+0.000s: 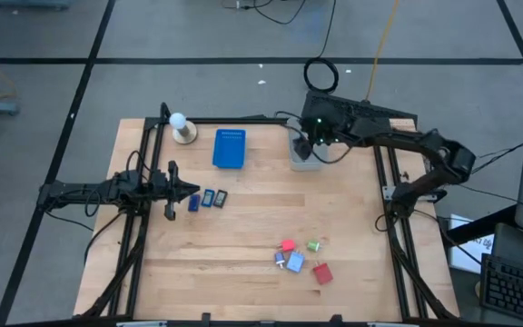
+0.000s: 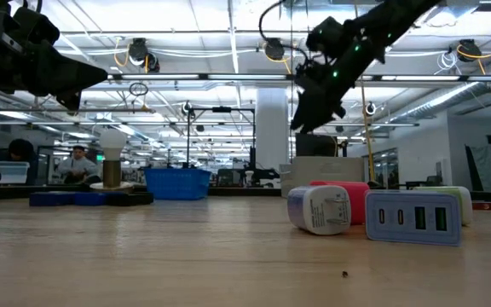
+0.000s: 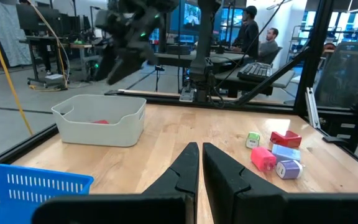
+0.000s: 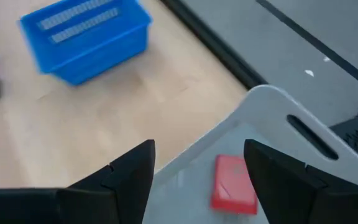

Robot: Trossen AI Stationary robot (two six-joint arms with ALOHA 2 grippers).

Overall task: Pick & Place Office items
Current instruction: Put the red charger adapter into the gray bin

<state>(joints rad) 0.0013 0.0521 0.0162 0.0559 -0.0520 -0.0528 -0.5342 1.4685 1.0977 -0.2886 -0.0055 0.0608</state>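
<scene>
Red flat rectangular block (image 4: 234, 184) lies in the pale grey plastic bin (image 4: 272, 118).
Right gripper (image 4: 197, 171) above it, fingers spread, empty; left gripper (image 3: 200, 163) clenched, empty.

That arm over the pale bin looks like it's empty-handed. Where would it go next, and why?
Probably back toward the cluster of small colourful pieces at the table's front. The right hand hangs open above the grey bin, a red block already lies inside, and several pieces remain on the wood. The left hand waits shut near the blue basket.
</scene>
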